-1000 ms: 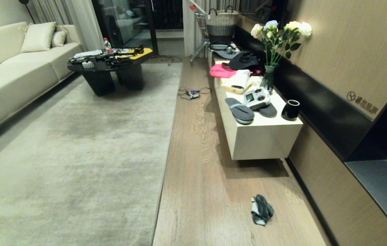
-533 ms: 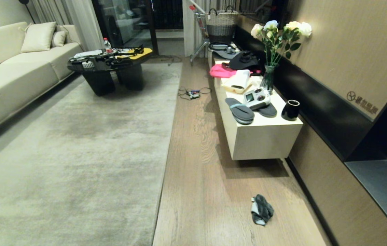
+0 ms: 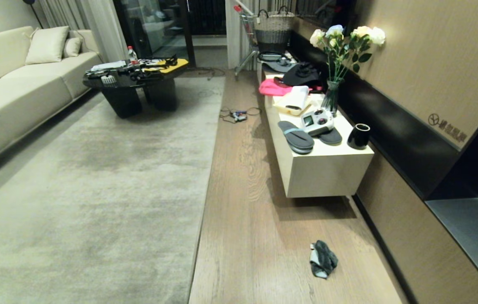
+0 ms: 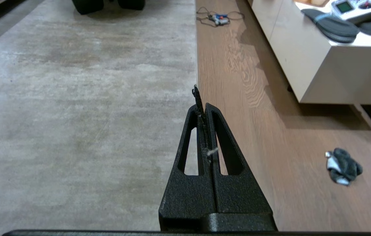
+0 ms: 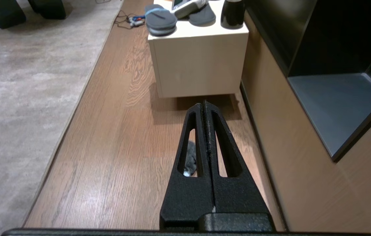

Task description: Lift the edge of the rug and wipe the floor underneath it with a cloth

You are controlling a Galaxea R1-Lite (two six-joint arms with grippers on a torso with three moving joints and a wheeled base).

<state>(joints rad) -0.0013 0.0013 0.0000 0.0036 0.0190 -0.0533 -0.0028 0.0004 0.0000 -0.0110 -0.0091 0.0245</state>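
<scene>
Right pincer [image 5: 205, 104] (clenched, empty) hangs above the cloth [image 5: 190, 159] on the floor [image 5: 113, 137]

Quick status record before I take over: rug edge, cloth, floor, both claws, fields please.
rug edge: border of the pale grey-beige short-pile rug, lying flat, not lifted
cloth: small fluffy dark grey-teal and whitish rag, crumpled on the floor, apart from the rug
floor: light brown wood planks, bare strip between rug and white cabinet
left claw: shut, empty, above the rug edge
right claw: shut, empty, above the cloth
</scene>
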